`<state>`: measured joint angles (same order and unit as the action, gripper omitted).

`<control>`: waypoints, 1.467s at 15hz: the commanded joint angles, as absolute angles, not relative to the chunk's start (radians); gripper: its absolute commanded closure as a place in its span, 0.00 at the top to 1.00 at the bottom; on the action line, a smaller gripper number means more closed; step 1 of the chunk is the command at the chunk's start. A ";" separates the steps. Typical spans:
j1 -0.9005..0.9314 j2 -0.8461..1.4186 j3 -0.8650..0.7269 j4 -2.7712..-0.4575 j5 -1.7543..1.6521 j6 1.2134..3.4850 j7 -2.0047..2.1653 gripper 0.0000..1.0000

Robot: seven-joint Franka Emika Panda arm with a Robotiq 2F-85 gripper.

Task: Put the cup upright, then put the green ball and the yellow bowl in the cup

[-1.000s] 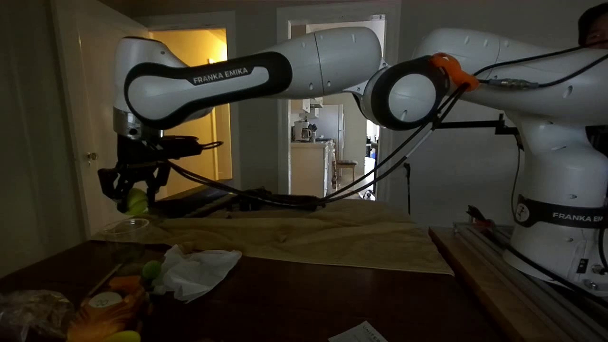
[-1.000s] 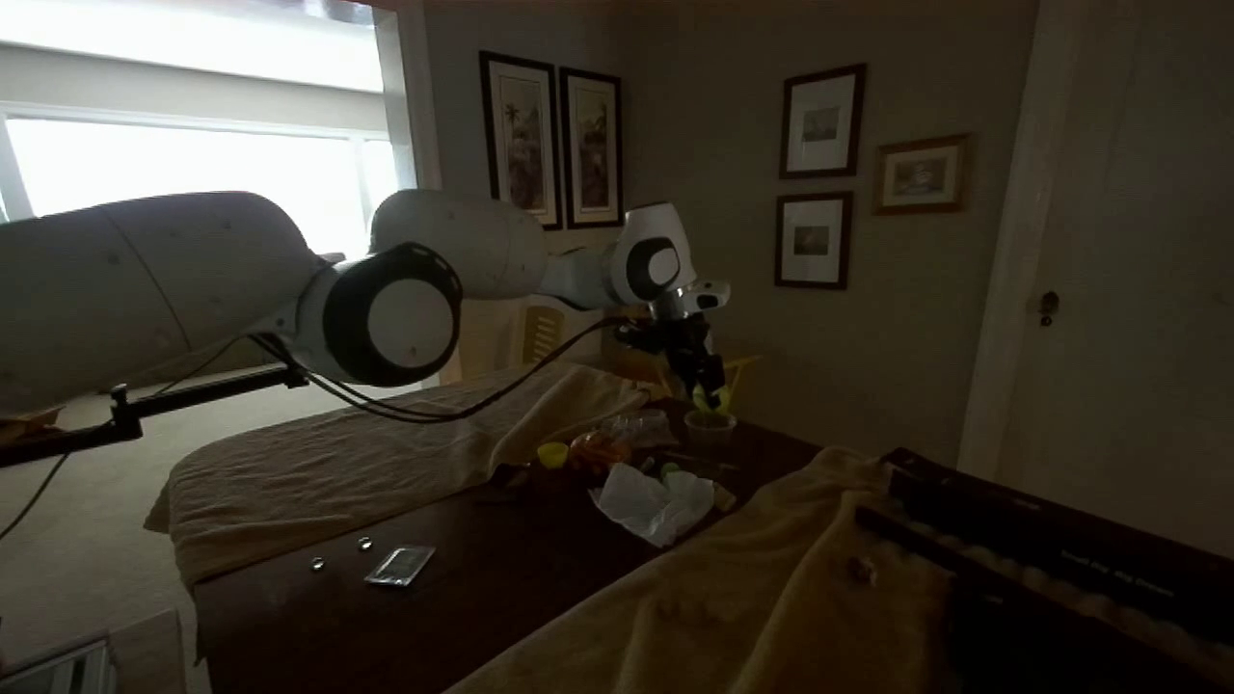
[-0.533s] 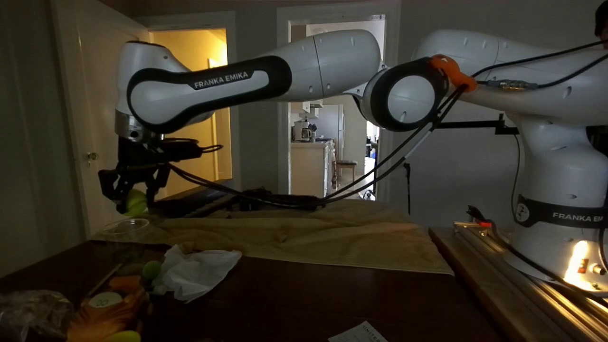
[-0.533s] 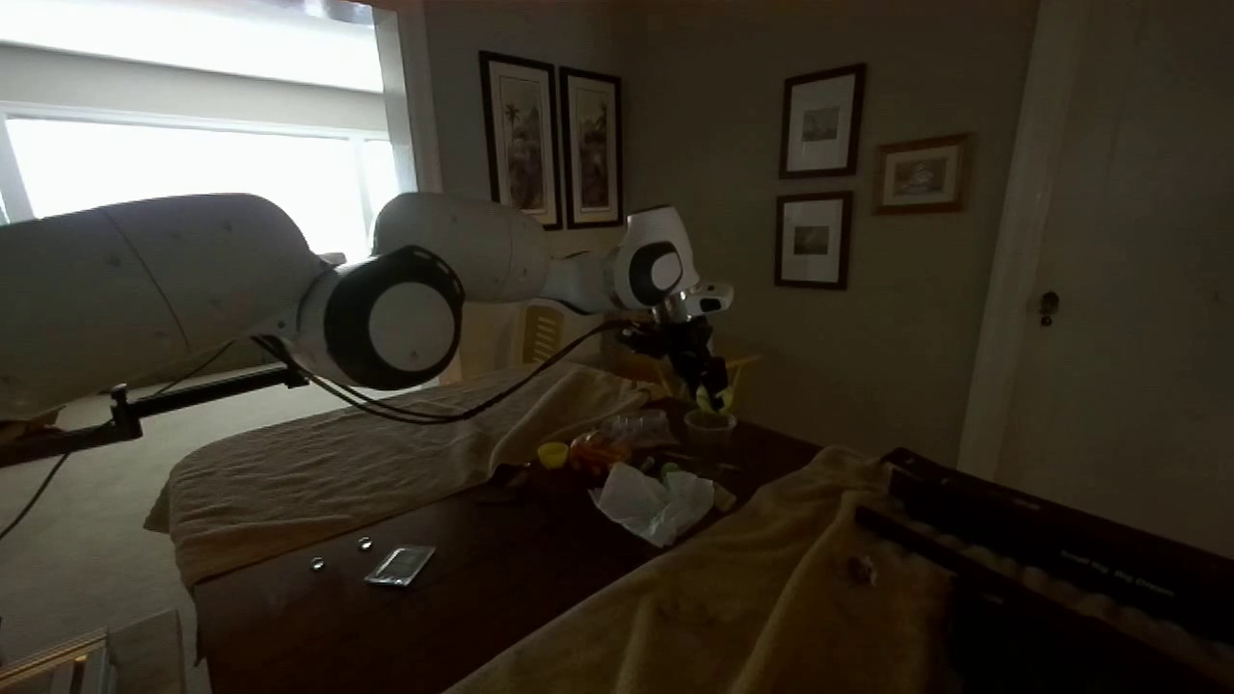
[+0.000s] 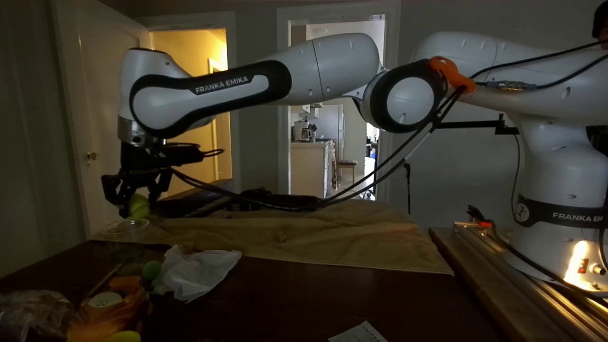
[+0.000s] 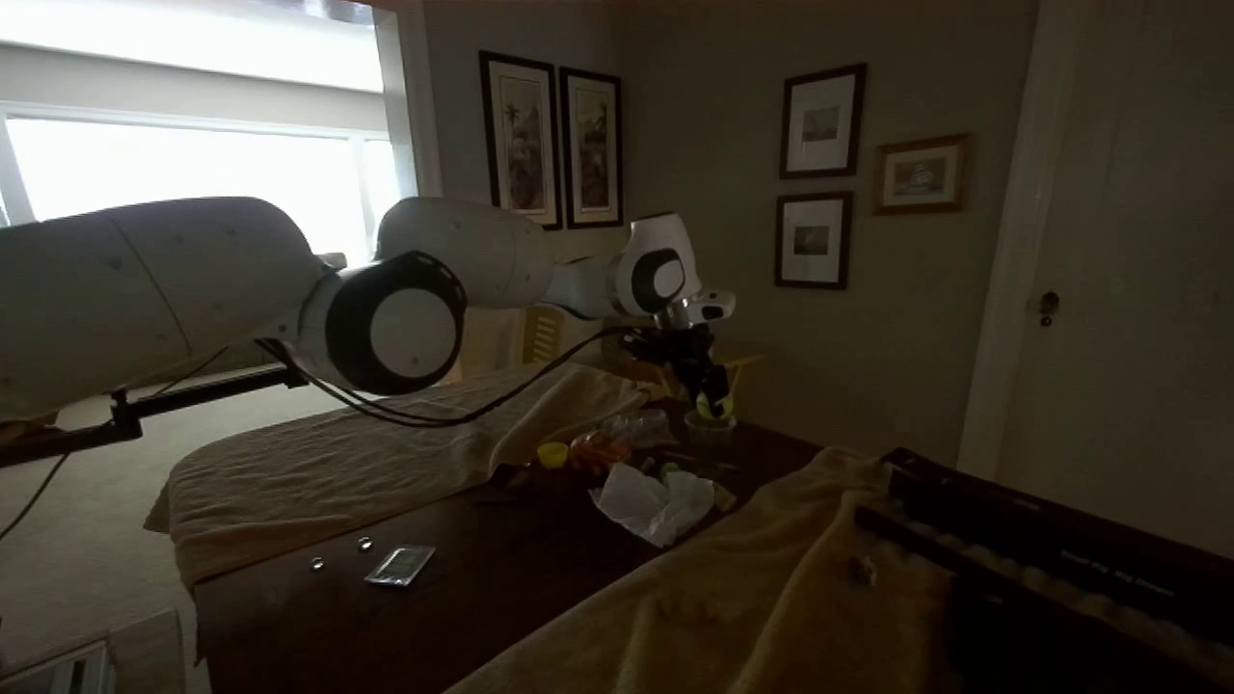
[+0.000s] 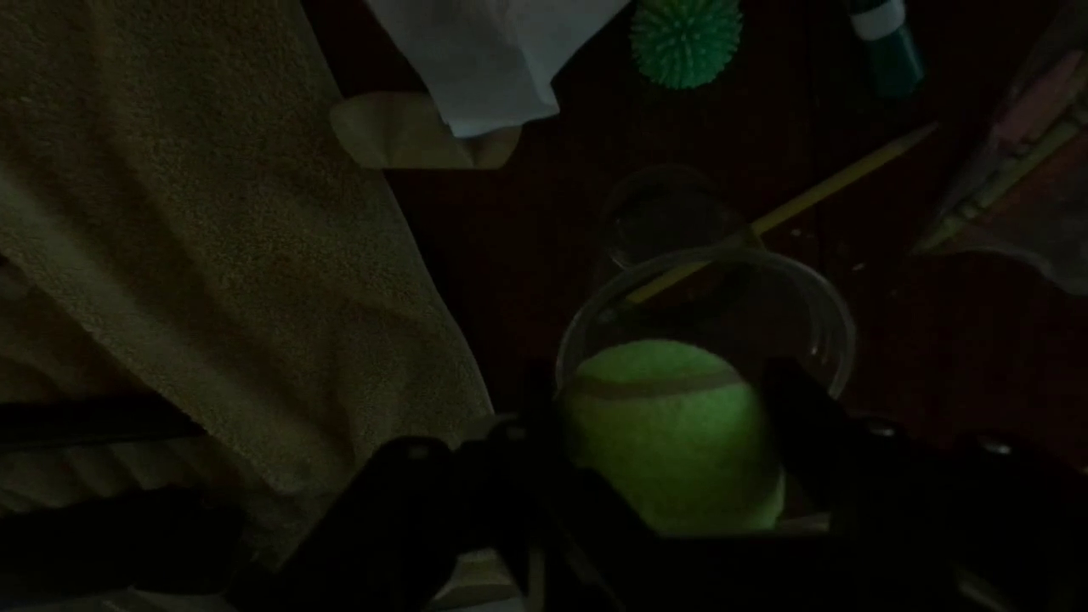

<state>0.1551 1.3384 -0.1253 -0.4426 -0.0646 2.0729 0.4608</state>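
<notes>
My gripper (image 5: 139,207) is shut on a green tennis ball (image 7: 671,442), with a finger on each side of it. The ball also shows in both exterior views (image 5: 138,209) (image 6: 715,405). A clear plastic cup (image 7: 837,314) stands upright on the table below the ball, its rim facing up. It shows faintly in both exterior views (image 5: 124,240) (image 6: 710,436). The ball is at or just above the rim; I cannot tell if it touches. A small yellow bowl (image 6: 552,456) sits apart from the cup; part of it shows at an exterior view's bottom edge (image 5: 122,337).
A spiky green ball (image 7: 687,42), a pencil (image 7: 841,183), a marker (image 7: 888,51) and white paper (image 5: 197,273) lie near the cup. An orange object (image 5: 111,308) and a clear bag (image 5: 35,311) are close by. A tan towel (image 5: 294,237) borders the table.
My gripper has moved down slightly with the tennis ball, bringing the ball closer to the cup's rim. The cup and the yellow bowl have not moved.
</notes>
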 commanded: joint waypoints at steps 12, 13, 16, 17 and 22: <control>0.139 1.377 -0.051 -0.444 -0.051 2.234 0.219 0.38; 0.139 1.376 -0.046 -0.445 -0.049 2.232 0.216 0.38; 0.138 1.372 -0.035 -0.447 -0.044 2.224 0.214 0.89; 0.139 1.371 -0.035 -0.447 -0.045 2.222 0.217 0.96; 0.141 1.368 -0.040 -0.447 -0.050 2.217 0.227 1.00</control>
